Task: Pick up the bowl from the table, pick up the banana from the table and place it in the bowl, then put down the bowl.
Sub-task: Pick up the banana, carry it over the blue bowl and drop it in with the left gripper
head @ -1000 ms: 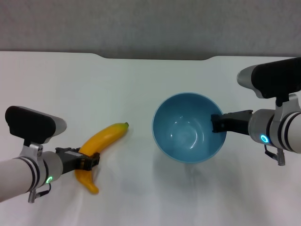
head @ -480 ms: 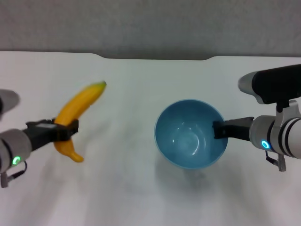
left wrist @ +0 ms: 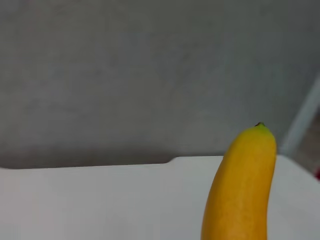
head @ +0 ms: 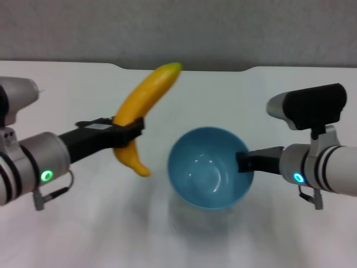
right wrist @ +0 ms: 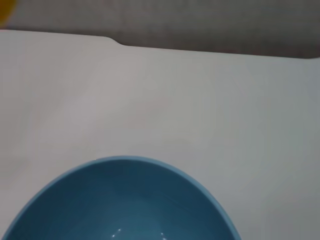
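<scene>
Gripping the banana [head: 140,107] mid-length, left gripper [head: 129,131] jaws hold it aloft at ten o'clock from the bowl [head: 209,167]; right gripper [head: 244,162] jaws clamp the bowl's three o'clock rim above the table [head: 72,89].

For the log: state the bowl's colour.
Plain light blue, glossy; the bowl shows best in the head view.

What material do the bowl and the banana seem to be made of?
The bowl, held at its rim by the right hand: likely glazed ceramic or hard plastic; glossy light blue with small highlights. The banana, in the left hand: smooth, even yellow-orange, unspotted, possibly plastic.
</scene>
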### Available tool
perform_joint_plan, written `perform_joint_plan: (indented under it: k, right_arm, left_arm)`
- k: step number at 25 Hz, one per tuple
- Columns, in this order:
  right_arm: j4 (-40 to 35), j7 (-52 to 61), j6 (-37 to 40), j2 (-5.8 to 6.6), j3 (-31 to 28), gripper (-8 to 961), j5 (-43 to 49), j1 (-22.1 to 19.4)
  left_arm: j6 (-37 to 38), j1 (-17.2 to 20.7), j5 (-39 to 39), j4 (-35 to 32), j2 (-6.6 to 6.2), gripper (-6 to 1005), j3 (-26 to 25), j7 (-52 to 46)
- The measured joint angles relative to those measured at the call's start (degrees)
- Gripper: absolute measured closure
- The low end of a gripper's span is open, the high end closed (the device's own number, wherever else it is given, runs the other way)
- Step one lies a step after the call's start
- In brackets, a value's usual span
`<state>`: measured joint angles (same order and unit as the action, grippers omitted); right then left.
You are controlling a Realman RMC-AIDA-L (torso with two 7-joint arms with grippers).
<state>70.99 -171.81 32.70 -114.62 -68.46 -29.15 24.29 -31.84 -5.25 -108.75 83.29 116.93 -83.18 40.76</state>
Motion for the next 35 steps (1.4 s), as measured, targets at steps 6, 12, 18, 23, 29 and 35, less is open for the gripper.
perform_joint_plan:
  k: [6,12,18,23,29,35]
  right_arm:
    - [0.0,0.0,-0.4,-0.06,2.3,920,-1.3,2.3]
    - [-0.1,0.0,-1.0,-0.07,3.3,920,-2.0,4.0]
    - [0.1,0.0,-1.0,-0.1,3.9,920,-2.1,4.8]
    - [-0.1,0.0,-1.0,-0.15,4.4,920,-2.2,5.2]
    - [-0.1,0.0,-1.1,-0.16,4.0,920,-2.2,4.9]
    - [-0.4,0.1,-1.5,-0.11,3.5,920,-2.2,4.4]
  left_arm:
    - [-1.4,-2.1,11.8,-3.4,0.02,472,2.1,9.0]
    - [-2.0,-4.6,16.9,-9.3,0.07,465,2.5,13.5]
    - [-1.8,-6.6,19.5,-13.2,0.12,458,2.7,15.4]
    - [-1.9,-7.4,19.9,-15.3,0.19,452,2.7,17.1]
    - [-2.0,-7.3,20.0,-15.6,0.15,445,2.5,17.5]
    - [-2.2,-7.3,19.8,-15.4,-0.01,204,2.5,17.5]
